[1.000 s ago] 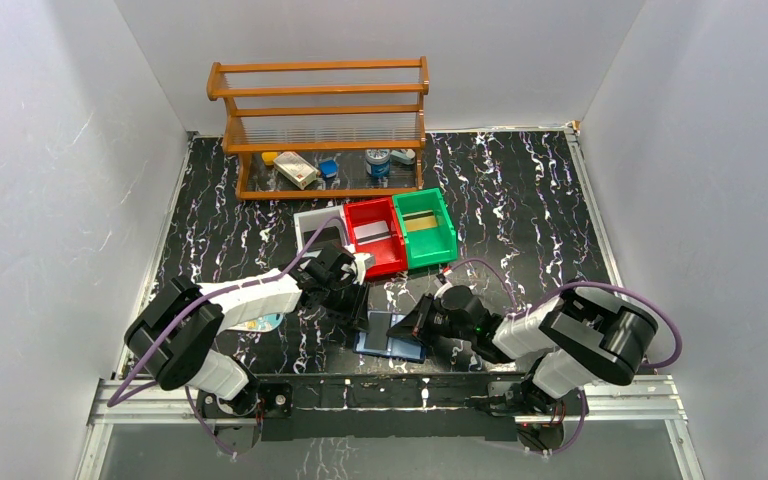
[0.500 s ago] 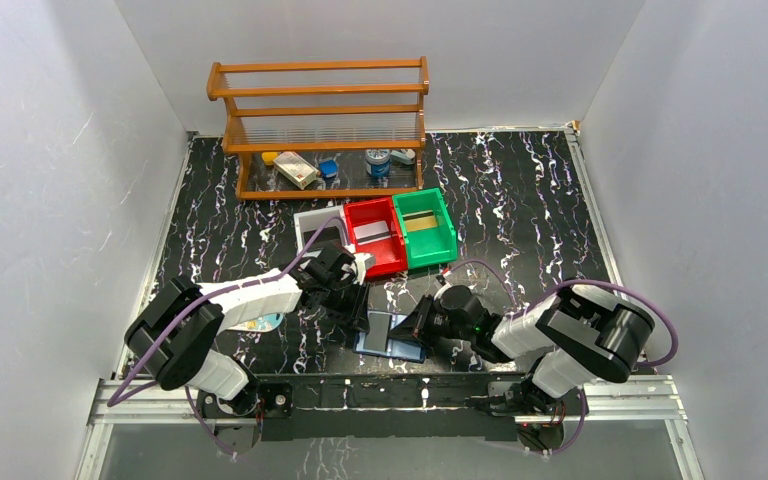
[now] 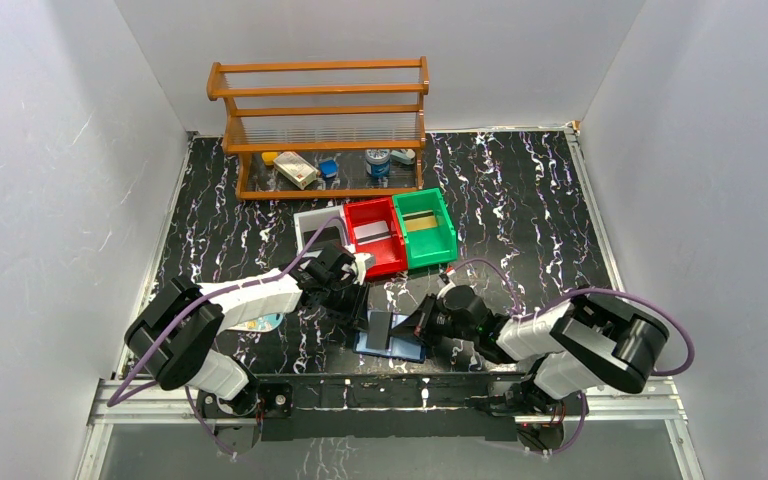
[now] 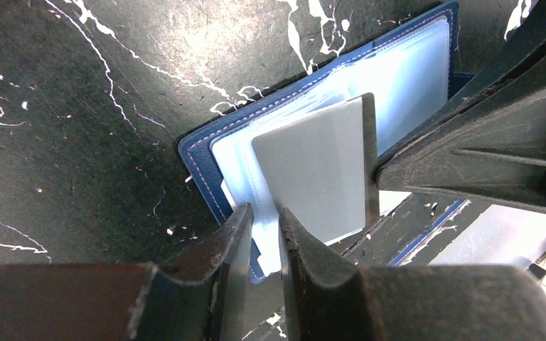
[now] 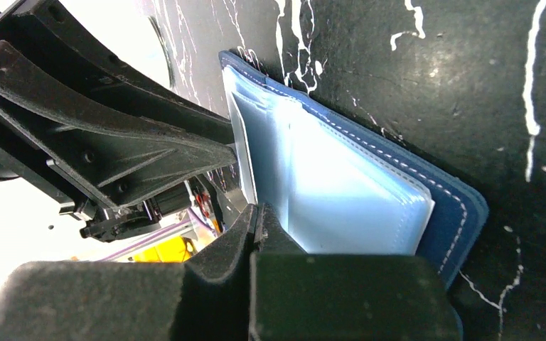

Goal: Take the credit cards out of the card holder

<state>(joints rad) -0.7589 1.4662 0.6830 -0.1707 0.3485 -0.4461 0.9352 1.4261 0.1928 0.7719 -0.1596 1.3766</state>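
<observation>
— Navy card holder [image 3: 391, 336], open flat on the worktop [image 3: 520, 200] by the near edge, between both arms. Emptied yet?
— Not yet: one grey card [image 4: 314, 174] only partly out of its clear sleeve [image 4: 412, 85].
— And the grip?
— Holder steadied by the left gripper [image 4: 263, 217], part open at the sleeve's edge; right gripper [image 5: 257, 224] clenched at the card's edge, though whether actually pinching it, hard to tell.
— Remaining?
— Pulling that card clear, then checking the other sleeves.

Stitched navy leather-look card holder [image 4: 197, 160] — glossy clear plastic sleeves [image 4: 412, 78] — matt grey card [image 4: 313, 174]
</observation>
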